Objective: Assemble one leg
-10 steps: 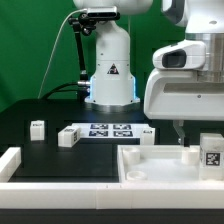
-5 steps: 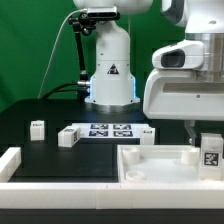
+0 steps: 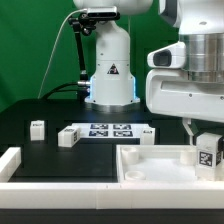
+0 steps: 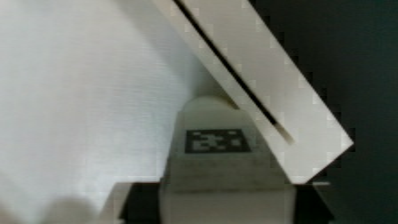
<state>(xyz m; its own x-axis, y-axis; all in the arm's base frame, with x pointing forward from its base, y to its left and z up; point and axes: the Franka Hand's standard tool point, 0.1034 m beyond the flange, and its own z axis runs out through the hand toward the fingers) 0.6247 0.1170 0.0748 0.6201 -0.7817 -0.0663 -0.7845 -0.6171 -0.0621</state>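
A black table seen from the side, with a green backdrop behind it. At the exterior view's far left, a small white block (image 3: pixel 37 127) stands alone on the table. Just to its right sits a second white block (image 3: pixel 68 136), close beside the marker board (image 3: pixel 111 130) — a flat white strip of black-and-white tags. A third small white piece (image 3: pixel 146 133) rests at the strip's other end. Behind them rises the robot's white base (image 3: pixel 110 68).

In the foreground, a large white panel (image 3: pixel 150 165) with a raised rim lies flat, stretching toward the exterior view's right. Above its right end hangs the arm's bulky white wrist, and below it the gripper (image 3: pixel 207 148) — its fingers are closed on the leg (image 3: pixel 208 155), a small white peg with a square tag facing the camera. The leg sits low over the panel's right end; whether it touches the panel is unclear.

The wrist view shows the leg (image 4: pixel 219 150) close up, tag visible, beside the panel's rim (image 4: pixel 267 85).
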